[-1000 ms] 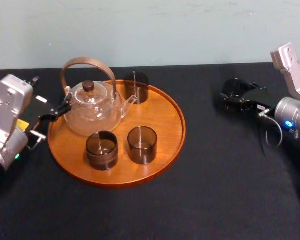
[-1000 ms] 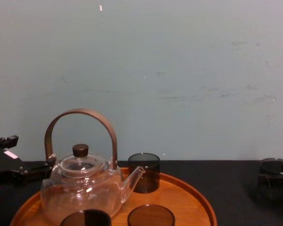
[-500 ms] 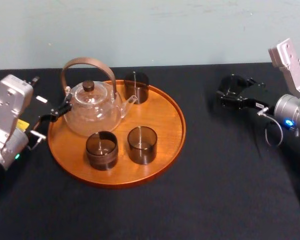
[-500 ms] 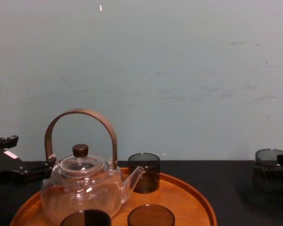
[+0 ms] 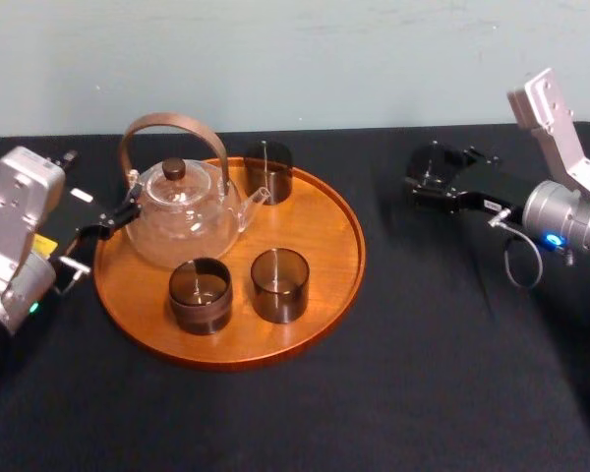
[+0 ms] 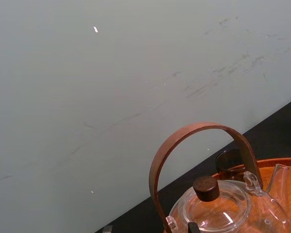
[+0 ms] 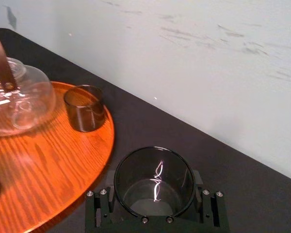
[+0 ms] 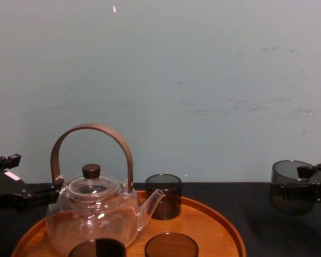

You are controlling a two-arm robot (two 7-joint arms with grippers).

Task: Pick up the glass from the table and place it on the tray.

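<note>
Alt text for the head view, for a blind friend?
The right gripper holds a smoky glass cup over the black table, right of a round wooden tray carrying a clear glass teapot and three similar cups. The left gripper sits beside the teapot.

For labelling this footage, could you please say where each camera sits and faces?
Head view: high, facing forward and down on the table and tray; left gripper by the teapot, right gripper clamping the glass.
Chest view: low, facing across the tray to the wall; grippers at both edges.
Left wrist view: on the left arm, facing the teapot's handle and wall.
Right wrist view: on the right arm, facing over its fingers and the glass.
Shared: head and right wrist views both show the held glass beside the tray.
</note>
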